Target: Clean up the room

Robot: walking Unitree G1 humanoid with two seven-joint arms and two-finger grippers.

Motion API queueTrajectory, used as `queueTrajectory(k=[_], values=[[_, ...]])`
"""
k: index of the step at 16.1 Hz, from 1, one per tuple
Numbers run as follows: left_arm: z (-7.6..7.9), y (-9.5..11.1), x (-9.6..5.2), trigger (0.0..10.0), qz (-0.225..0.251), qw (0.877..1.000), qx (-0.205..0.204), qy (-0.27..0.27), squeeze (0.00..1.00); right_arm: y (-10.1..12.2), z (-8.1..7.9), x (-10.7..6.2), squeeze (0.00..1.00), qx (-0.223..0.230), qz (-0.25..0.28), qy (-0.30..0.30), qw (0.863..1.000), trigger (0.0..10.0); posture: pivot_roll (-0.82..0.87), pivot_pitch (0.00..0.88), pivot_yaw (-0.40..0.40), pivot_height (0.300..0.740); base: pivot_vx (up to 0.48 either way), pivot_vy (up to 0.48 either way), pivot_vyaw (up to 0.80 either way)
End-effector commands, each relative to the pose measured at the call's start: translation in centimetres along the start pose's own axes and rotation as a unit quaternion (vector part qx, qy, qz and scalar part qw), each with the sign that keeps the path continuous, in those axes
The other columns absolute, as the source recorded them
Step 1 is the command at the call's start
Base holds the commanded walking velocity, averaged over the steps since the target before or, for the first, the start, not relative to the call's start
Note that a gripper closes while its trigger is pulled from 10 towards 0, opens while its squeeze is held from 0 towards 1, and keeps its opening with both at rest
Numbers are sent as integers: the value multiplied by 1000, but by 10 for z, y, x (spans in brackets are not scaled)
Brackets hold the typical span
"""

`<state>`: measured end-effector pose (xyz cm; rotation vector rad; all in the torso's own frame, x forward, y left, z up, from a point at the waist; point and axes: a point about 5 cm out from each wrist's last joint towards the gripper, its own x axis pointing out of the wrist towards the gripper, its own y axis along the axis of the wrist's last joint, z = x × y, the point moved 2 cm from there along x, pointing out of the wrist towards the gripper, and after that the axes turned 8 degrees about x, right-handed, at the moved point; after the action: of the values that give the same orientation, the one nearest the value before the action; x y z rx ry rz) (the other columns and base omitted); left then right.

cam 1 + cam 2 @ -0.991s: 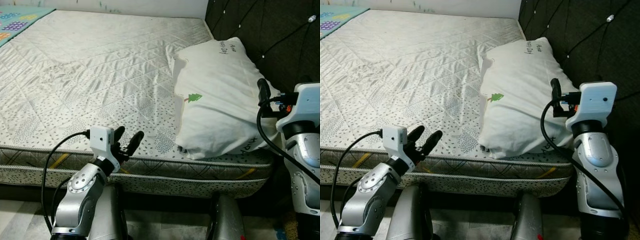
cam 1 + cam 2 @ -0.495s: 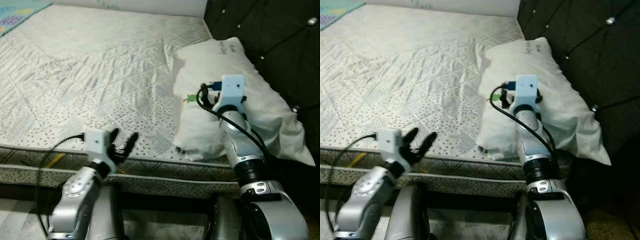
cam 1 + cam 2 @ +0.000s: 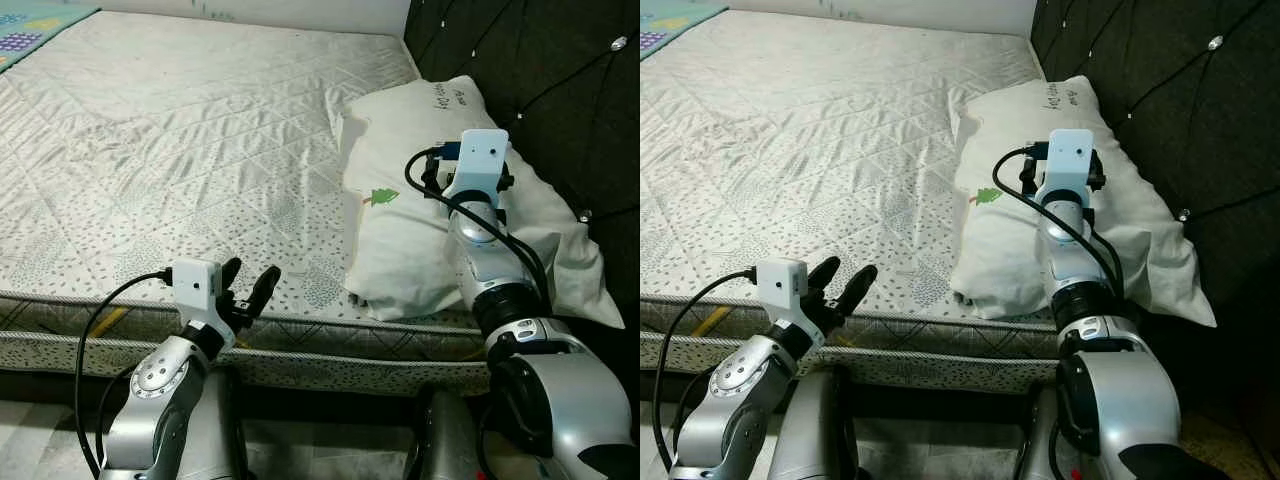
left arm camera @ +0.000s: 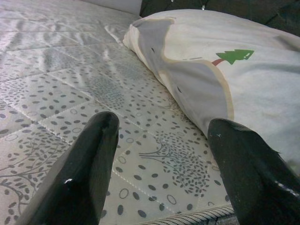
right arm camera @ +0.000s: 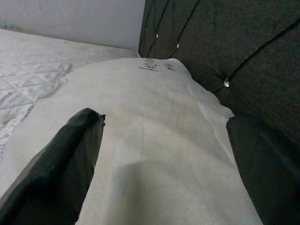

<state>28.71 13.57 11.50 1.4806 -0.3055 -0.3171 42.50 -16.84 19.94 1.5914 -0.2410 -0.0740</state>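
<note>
- Left eye view: a bare quilted mattress (image 3: 180, 150) is seen on a bed, with a white pillow (image 3: 420, 230) laid at its right side, against a dark tufted headboard (image 3: 560, 80).
- A small green tree print (image 3: 385, 196) is shown on the pillow, and dark handwriting is seen near its far end.
- The right gripper (image 5: 164, 154) is held over the middle of the pillow, its two black fingers (image 5: 65, 164) spread wide with the pillow's cloth between them; whether the cloth is touched cannot be told.
- The right arm's wrist camera box (image 3: 480, 160) is seen above the pillow, with a black cable looped beside it.
- The left gripper (image 3: 250, 285) is held at the near edge of the mattress, to the left of the pillow and apart from it, its fingers (image 4: 84, 168) parted wide and nothing gripped.
- A colourful mat (image 3: 40, 18) is seen at the far left corner of the bed.
</note>
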Motion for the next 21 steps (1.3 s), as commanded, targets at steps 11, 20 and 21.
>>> queueTrajectory(k=[11,20,21], values=[[1,3,0,10000,2,1000,5,-2,0,1,2,1,0,1,0,-8,1000,10000,37,17,-70,480,0,0,0],[-6,1,2,10000,-6,1000,12,28,0,-129,12,-56,0,-29,-270,24,962,10000,28,10,-73,480,0,0,0],[-7,1,2,10000,-4,999,12,31,0,-125,10,-53,0,-21,-261,30,965,10000,28,10,-73,480,0,0,0]])
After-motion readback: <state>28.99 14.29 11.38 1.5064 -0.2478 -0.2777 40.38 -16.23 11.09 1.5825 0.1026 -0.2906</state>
